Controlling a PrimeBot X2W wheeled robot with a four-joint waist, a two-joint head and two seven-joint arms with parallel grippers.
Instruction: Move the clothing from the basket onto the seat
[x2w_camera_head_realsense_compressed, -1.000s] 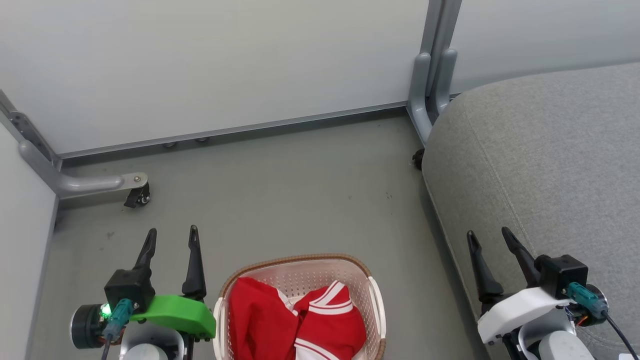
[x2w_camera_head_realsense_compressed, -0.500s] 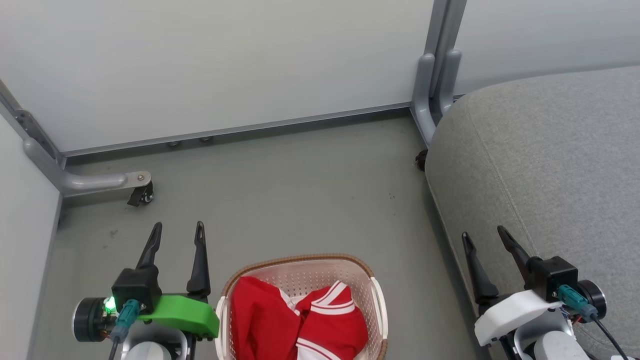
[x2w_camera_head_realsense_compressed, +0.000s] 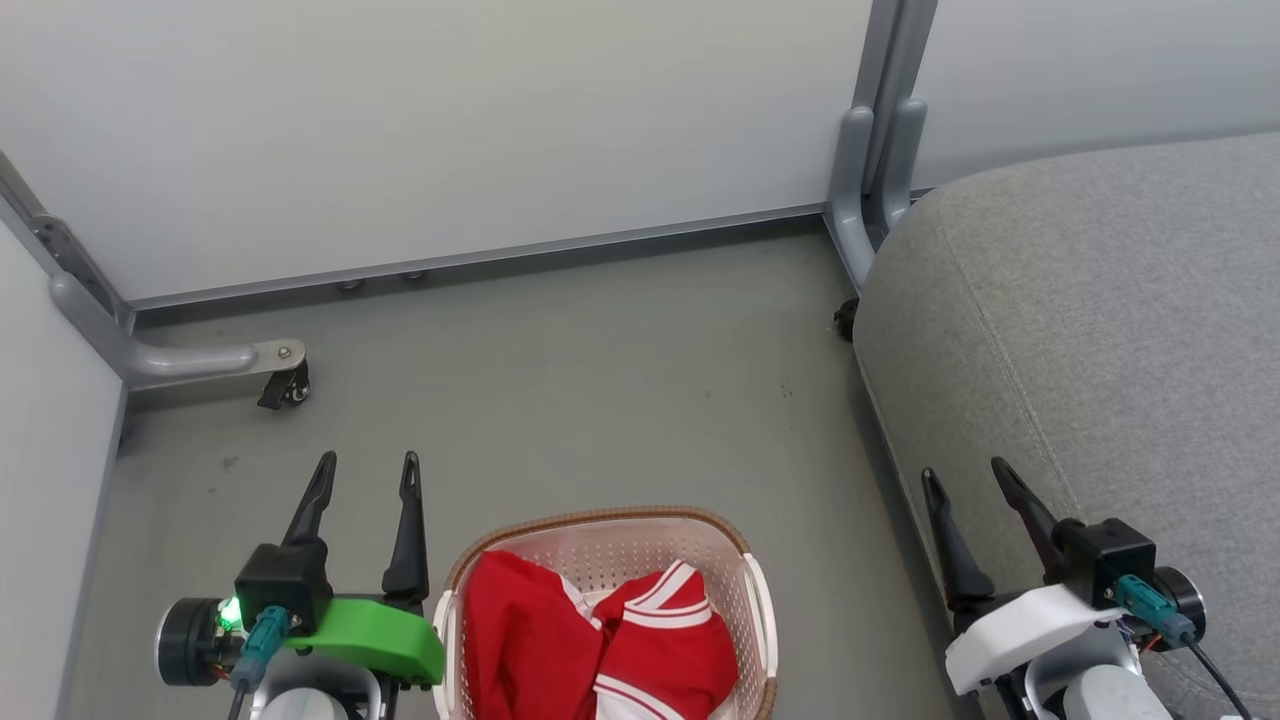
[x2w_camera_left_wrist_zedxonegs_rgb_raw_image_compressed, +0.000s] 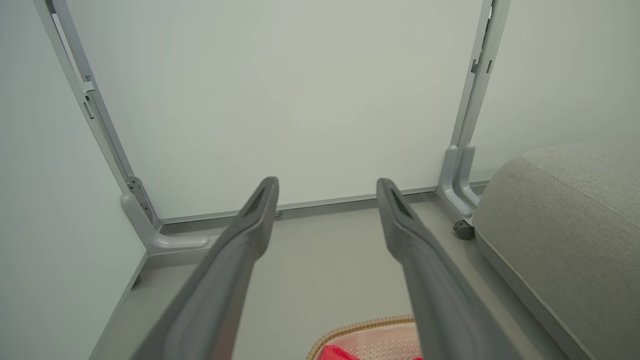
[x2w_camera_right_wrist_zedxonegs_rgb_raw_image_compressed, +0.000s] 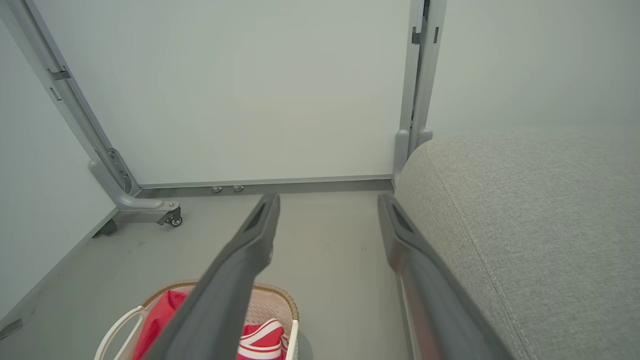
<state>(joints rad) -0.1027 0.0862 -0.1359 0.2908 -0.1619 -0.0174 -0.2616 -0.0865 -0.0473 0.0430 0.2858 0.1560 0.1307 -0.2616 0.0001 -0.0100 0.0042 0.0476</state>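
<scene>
The red clothing (white stripe trim showing) lies crumpled inside the basket, which stands on the grey floor at the near edge. Just left of it, the left gripper holds its 2 fingers apart, empty. Farther right, the right gripper is likewise spread and empty, at the left edge of the seat.

Counted one basket. Clothing: seemingly two red pieces, though folds obscured the tally. One seat. Two pincers were seen, left pincer and right pincer, two fingers each. Casters: two.
</scene>
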